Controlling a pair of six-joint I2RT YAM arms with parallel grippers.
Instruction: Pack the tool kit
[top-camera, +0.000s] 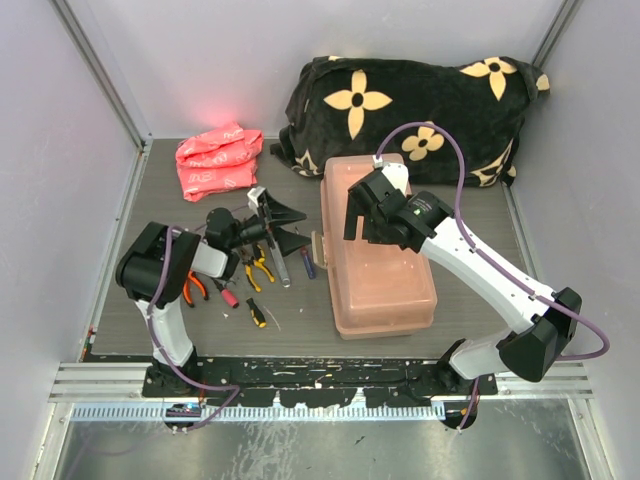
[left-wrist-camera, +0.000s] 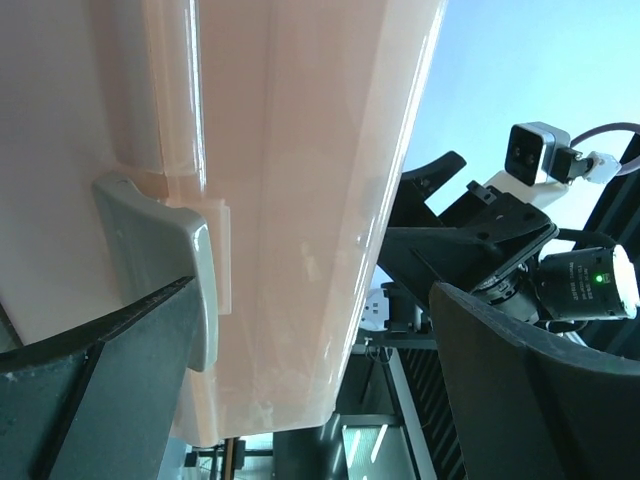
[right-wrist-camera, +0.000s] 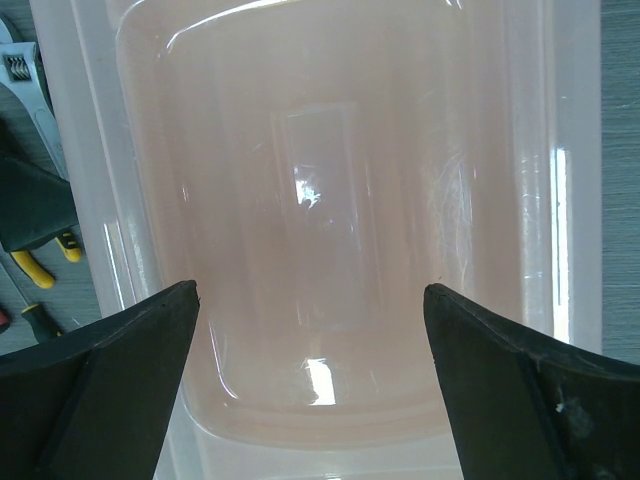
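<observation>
The salmon-pink toolbox (top-camera: 385, 275) sits closed mid-table, with a grey latch (top-camera: 318, 245) on its left side. My left gripper (top-camera: 298, 228) is open and points at that side; in the left wrist view the latch (left-wrist-camera: 170, 270) lies by one finger, and the toolbox wall (left-wrist-camera: 290, 180) fills the gap of the gripper (left-wrist-camera: 312, 290). My right gripper (top-camera: 352, 215) hangs open over the lid's far left part; the lid (right-wrist-camera: 320, 200) shows between its fingers, with the gripper (right-wrist-camera: 310, 290) holding nothing. Loose on the table to the left are yellow-handled pliers (top-camera: 262, 268), orange-handled pliers (top-camera: 195, 288), a screwdriver (top-camera: 256, 312) and a silver wrench (top-camera: 280, 265).
A bright pink bag (top-camera: 218, 160) lies at the back left. Black fabric with yellow flowers (top-camera: 410, 110) is bunched behind the toolbox. Walls close in the table on three sides. In the right wrist view, a wrench (right-wrist-camera: 25, 80) and yellow pliers (right-wrist-camera: 40, 262) lie left of the box.
</observation>
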